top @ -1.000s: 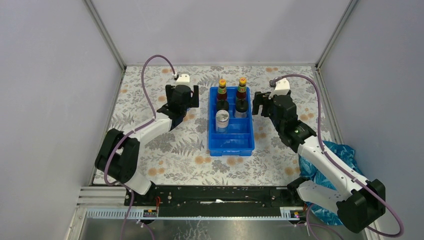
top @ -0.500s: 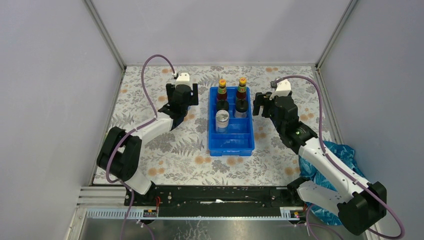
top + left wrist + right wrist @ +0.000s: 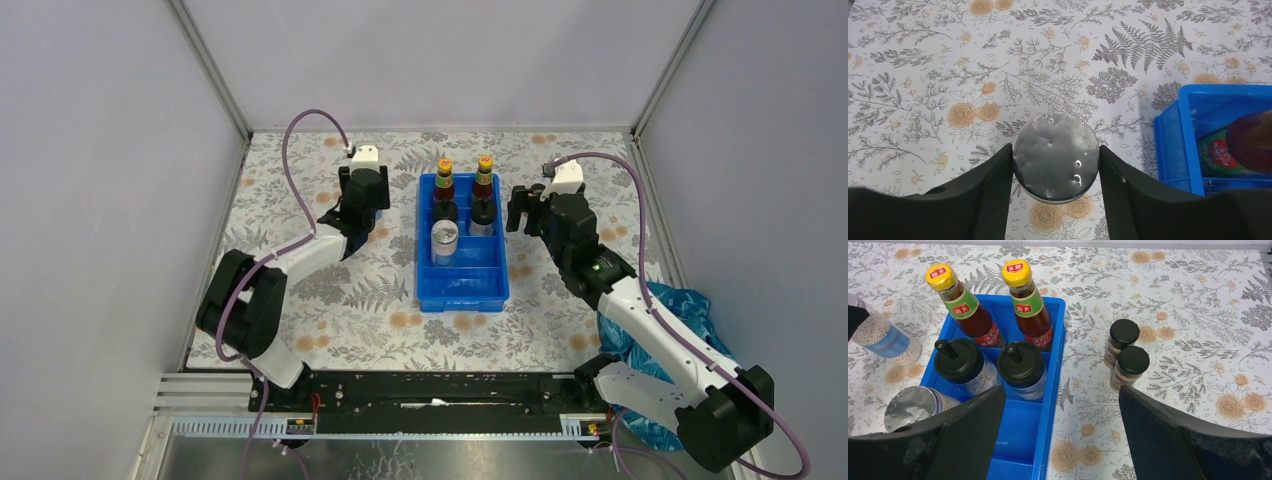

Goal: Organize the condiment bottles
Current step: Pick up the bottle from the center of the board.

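My left gripper (image 3: 1056,165) is shut on a silver-lidded jar (image 3: 1056,156) that stands on the floral table left of the blue tray (image 3: 462,285). In the top view the left gripper (image 3: 362,190) covers that jar. The tray holds two dark red bottles with yellow caps (image 3: 960,305) (image 3: 1028,302), two clear bottles with black domed caps (image 3: 960,365) (image 3: 1023,367) and another silver-lidded jar (image 3: 913,407). Two short dark jars with black caps (image 3: 1123,337) (image 3: 1132,365) stand on the table right of the tray. My right gripper (image 3: 1063,440) hangs open over the tray's right edge, holding nothing.
The front compartments of the tray (image 3: 1020,440) hold nothing. A crumpled blue plastic bag (image 3: 665,310) lies at the right by the right arm. Grey walls close in the table on three sides, and a metal rail (image 3: 430,385) runs along the near edge.
The left gripper's jaws have closed from open onto the silver-lidded jar. The right arm has barely shifted.
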